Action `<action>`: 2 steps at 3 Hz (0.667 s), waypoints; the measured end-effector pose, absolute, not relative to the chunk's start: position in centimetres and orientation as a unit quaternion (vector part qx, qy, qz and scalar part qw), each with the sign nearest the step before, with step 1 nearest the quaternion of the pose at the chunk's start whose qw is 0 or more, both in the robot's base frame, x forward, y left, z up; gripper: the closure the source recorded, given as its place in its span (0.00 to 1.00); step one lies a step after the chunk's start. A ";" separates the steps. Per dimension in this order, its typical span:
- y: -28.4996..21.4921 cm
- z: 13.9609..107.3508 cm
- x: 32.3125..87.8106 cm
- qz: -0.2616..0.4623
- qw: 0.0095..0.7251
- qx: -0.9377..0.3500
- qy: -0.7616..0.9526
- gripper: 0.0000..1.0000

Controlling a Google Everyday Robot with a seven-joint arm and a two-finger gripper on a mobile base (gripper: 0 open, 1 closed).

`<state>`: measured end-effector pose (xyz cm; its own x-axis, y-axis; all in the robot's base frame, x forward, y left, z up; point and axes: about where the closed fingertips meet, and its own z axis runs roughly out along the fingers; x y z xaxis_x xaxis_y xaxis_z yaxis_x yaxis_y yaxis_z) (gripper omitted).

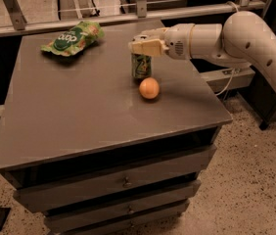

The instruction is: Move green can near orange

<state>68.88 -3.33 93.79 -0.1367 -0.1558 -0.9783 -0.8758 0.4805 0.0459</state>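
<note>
The green can (pixel 141 66) stands upright on the grey table (pixel 79 111), right of its middle. The orange (pixel 149 88) lies on the table just in front of the can and slightly to its right, a small gap apart. My gripper (pixel 144 46) reaches in from the right on the white arm (pixel 236 38). It sits over the can's top and hides the silver lid. Its pale fingers (pixel 139 48) are open around the can's upper rim.
A flat green snack bag (pixel 73 37) lies at the table's back left. Drawers (pixel 123 182) sit under the table top. A metal rail (pixel 128 13) runs behind the table. The table's right edge is close to the orange, with speckled floor (pixel 255 180) beyond.
</note>
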 end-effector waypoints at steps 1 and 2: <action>-3.1 93.8 68.9 0.338 0.533 -0.384 0.674 0.00; -3.0 93.8 68.8 0.339 0.533 -0.384 0.674 0.00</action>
